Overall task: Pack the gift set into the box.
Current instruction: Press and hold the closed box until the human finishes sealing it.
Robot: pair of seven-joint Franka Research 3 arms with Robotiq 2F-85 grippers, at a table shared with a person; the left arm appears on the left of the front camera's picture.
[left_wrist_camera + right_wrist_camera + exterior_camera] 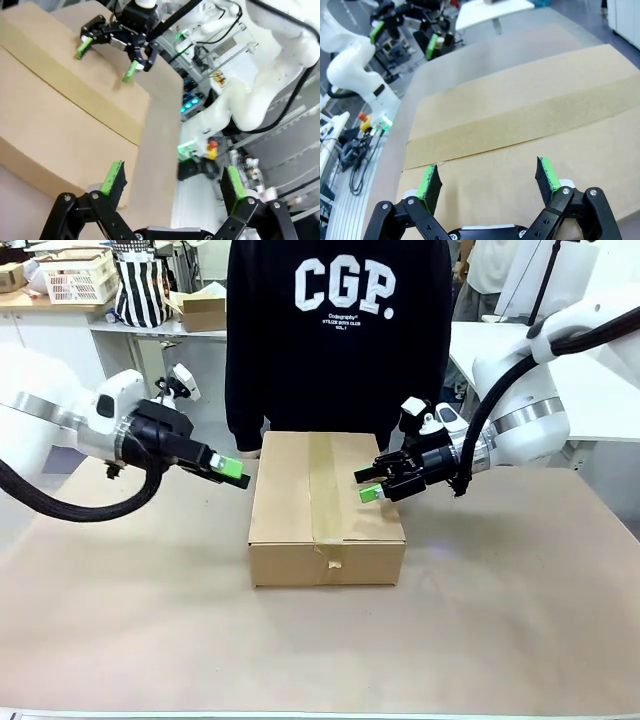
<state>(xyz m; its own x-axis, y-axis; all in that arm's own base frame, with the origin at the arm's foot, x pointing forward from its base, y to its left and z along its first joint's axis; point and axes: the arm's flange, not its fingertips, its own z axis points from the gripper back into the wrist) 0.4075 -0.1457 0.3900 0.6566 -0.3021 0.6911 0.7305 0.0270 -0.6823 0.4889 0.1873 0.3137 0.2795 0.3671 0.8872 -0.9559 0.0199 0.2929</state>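
The box [326, 508] lies in the middle of the table with its top flaps shut and a strip of brown tape along the seam. The gift set is out of view. My left gripper [236, 472] hovers open just off the box's left upper edge. In the left wrist view this gripper [172, 182] has the box [60, 110] to one side and nothing between its fingers. Over the box's right top edge my right gripper [368, 486] is open too. The right wrist view looks down past that gripper [487, 180] at the taped top [520, 125].
A person in a black sweatshirt [335, 340] stands close behind the box at the far edge. The brown table surface [320, 650] lies bare in front. On shelves at the back left are a small cardboard box [200, 310] and a white basket [78, 278].
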